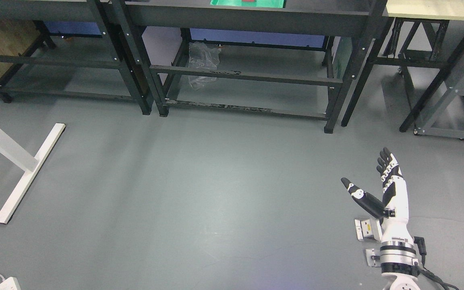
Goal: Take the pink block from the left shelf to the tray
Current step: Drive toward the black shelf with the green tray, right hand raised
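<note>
My right hand (367, 174) shows at the lower right above the grey floor, fingers stretched out and thumb spread, holding nothing. A green tray (224, 3) lies on the top of the middle black shelf (248, 16) at the upper edge, with a sliver of something red (249, 1) in it. No pink block can be seen. The left shelf (54, 12) is cut off by the top of the picture, so its top surface is hidden. My left hand does not show.
A white table foot (28, 173) stretches across the floor at the left. A crumpled clear plastic bag (203, 62) sits behind the middle shelf's lower rail. A wooden-topped table (437, 9) and a wheeled grey frame (457, 121) stand at the right. A white power strip (6, 284) lies bottom left.
</note>
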You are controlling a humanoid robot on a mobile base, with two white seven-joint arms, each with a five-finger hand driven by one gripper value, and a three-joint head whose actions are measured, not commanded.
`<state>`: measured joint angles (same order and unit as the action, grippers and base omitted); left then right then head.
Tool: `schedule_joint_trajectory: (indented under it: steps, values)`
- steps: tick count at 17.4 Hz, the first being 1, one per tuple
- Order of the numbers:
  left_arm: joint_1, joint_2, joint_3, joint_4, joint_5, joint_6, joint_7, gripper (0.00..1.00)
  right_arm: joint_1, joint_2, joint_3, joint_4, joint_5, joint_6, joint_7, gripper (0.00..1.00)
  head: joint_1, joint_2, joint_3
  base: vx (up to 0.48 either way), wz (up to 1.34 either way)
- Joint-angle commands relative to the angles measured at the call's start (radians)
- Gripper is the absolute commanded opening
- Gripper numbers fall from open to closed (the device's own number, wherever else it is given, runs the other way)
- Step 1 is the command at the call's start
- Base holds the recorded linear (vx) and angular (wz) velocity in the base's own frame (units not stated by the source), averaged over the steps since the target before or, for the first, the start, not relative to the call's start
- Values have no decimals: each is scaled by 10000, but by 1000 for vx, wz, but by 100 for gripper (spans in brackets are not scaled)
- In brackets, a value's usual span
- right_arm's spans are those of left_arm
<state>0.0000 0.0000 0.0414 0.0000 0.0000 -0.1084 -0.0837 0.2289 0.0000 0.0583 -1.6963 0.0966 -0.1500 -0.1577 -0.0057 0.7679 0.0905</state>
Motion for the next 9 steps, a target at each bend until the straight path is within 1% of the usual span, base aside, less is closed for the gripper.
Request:
schedule_joint_trajectory:
  steps: [1,9]
  values:
    - [-322,175,0,-175,-15,-5,-7,100,-3,-175,0,-3,0,-3,-3,100,0,0,0,0,0]
    - [-322,175,0,-175,0,-5,-7,100,-19,-175,-31,28,0,-95,12,100,0,0,0,0,0]
